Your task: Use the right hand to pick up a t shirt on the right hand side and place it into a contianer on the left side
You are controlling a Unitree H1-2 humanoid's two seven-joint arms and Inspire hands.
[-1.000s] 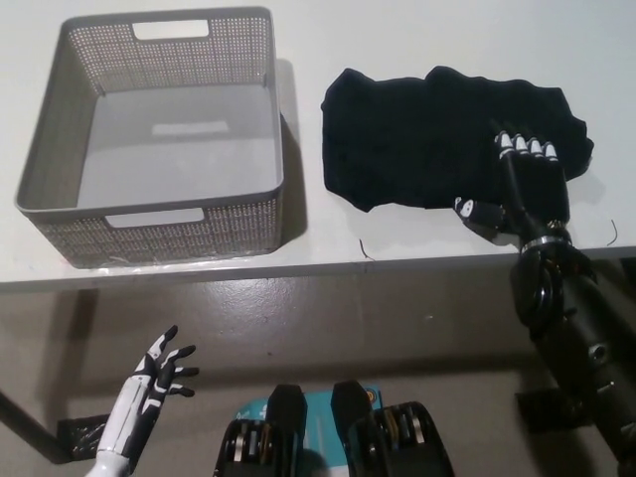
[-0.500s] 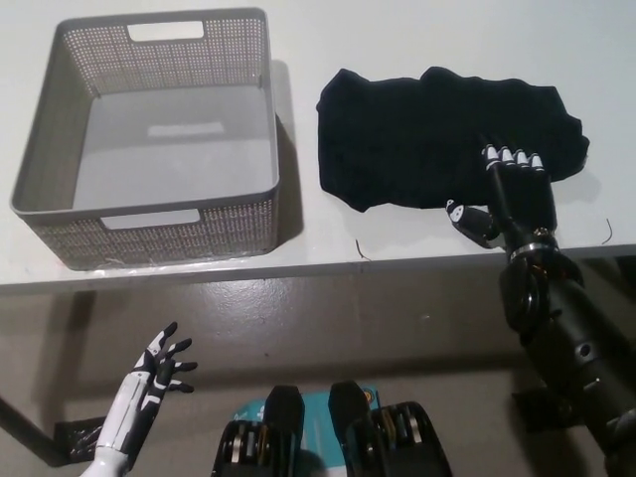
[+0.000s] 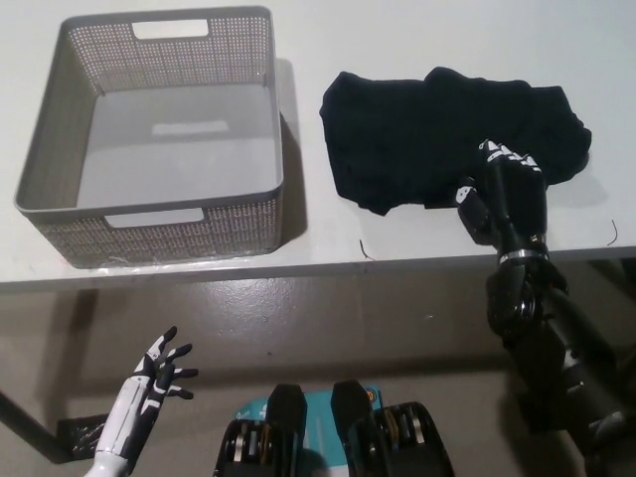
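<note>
1. Left hand (image 3: 154,378): hung low below the desk edge, fingers spread, holding nothing.
2. Right hand (image 3: 505,194): rested on the shirt's near right edge, fingers curled into the cloth.
3. Shirt (image 3: 437,129): black, crumpled, lay on the desk (image 3: 397,40), right side.
4. Basket (image 3: 149,129): grey, stood left of the shirt.

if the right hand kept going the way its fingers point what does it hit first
The black t-shirt. The right hand points up the picture at the shirt's near edge, fingertips apparently already on the fabric, though depth is unclear.
</note>
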